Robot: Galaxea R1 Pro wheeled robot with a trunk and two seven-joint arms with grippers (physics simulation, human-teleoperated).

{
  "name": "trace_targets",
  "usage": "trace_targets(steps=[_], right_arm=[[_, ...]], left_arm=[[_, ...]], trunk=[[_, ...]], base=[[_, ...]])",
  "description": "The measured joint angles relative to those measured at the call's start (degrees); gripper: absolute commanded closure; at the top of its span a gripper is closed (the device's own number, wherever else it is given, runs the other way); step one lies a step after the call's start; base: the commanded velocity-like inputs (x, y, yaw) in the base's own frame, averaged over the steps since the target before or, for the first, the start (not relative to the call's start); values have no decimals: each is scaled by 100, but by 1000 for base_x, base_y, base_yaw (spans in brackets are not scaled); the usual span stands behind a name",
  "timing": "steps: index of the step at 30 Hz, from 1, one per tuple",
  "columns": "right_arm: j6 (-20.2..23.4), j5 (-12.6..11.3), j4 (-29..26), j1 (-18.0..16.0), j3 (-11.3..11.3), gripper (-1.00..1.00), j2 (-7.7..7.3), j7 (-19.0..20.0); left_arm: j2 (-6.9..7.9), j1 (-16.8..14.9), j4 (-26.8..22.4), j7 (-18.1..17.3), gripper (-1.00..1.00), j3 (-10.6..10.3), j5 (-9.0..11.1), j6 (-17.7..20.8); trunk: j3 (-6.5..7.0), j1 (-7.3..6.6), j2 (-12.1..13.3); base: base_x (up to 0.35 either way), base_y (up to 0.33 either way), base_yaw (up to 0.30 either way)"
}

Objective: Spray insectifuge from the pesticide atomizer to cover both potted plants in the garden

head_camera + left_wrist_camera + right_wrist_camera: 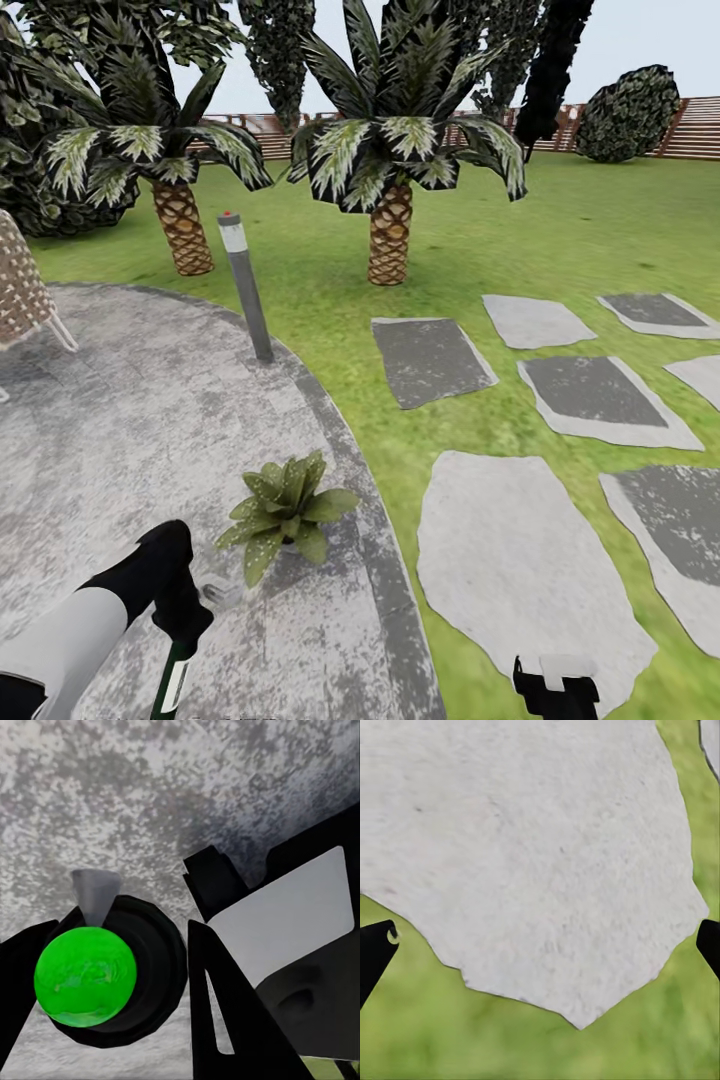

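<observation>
- I see the big green lawn (pixel 560 230) of the garden, with flat grey stepping stones (pixel 520 560) on one side and a round patch of grey speckled paving (pixel 120 440) on the other.
- Two short palm trees (pixel 390 180) stand far back on the grass, and a thin grey lamp post (pixel 245 290) stands at the edge of the paving.
- One of the potted plants (pixel 285 510), a small bunch of pointed green leaves, sits on the paving near its edge. Its pot is hidden under the leaves.
- My left gripper (pixel 180 625) hangs low over the paving. It is closed tight around the pesticide atomizer (pixel 172 685), a slim dark green bottle with a white label.
- In the left wrist view I look down the bottle's end: a bright green round spot in a black ring (pixel 86 979).
- The bottle's long way looks about up and down, so I think it must turn to aim at the leaves.
- The plant is just ahead and to the right of the left gripper, near but not touching. The left arm is much closer to it.
- My right gripper (pixel 556 690) hangs over a pale stepping stone (pixel 525 855). Its black tips sit wide apart with nothing between them.
</observation>
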Motion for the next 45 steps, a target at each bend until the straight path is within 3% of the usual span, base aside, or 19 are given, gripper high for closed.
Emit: trace_targets(steps=[6,8,10,11,13,16,20,22,24,45], right_arm=[[0,7,0,0,-6,-100,-32,8],[5,8,-2,0,-5,-100,-35,9],[8,8,-6,0,-7,-100,-42,9],[7,8,-7,0,-7,-100,-44,9],[8,8,-5,0,-7,-100,-43,9],[9,5,-9,0,-7,-100,-41,9],[5,0,-9,0,-8,-100,-29,2],[6,-1,-9,0,-7,-100,-23,0],[5,-1,-9,0,-7,-100,-20,0],[2,8,-9,-1,-2,-100,-16,-2]], left_arm=[[-5,-113,-6,108,100,31,40,25],[-54,-289,-8,100,100,63,33,39],[-87,-757,13,52,100,68,45,42],[-93,-1081,55,-91,100,52,53,40],[-93,-1321,83,-402,100,8,17,32],[-76,-1609,95,-913,100,-145,-311,18],[-51,-1665,93,-1705,100,-192,-648,-10],[-62,-1649,77,-1840,100,-193,-916,-1],[-74,-1645,43,-1880,100,-184,-1056,4],[-86,-1635,14,-1900,100,-187,-1173,15]], trunk=[[0,0,0],[1,0,0],[0,0,0],[1,-1,0],[1,0,0],[0,0,0],[0,0,0],[0,0,0],[0,-1,0],[0,0,0]], base=[[-2,-2,9],[0,0,0],[0,0,0],[0,0,0],[0,0,0],[0,0,2],[0,0,155],[0,0,260],[67,-88,269],[60,-249,69]])
